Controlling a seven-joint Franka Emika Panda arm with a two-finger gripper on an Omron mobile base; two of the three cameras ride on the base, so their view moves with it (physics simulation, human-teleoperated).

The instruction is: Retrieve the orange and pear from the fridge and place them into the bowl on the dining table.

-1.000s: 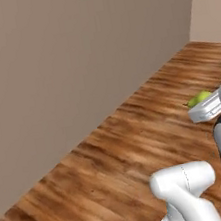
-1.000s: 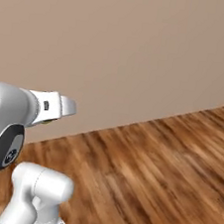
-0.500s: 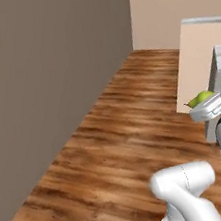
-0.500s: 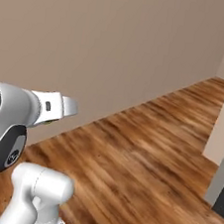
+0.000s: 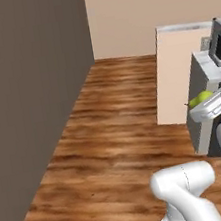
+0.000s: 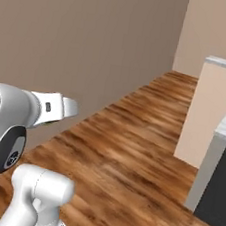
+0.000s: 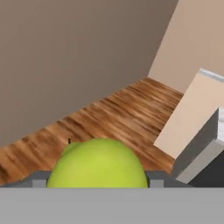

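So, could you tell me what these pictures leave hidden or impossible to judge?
- Pear: its lower part is cut off at the bottom of the hand view.
- Gripper: the left base view's right edge crops the hand behind it.
- Fingertips: the gripper's body covers where they meet the pear, so contact stays unseen.

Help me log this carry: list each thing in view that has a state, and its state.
pear: held in the gripper, off the floor.
gripper: shut on the pear, raised beside the arm.
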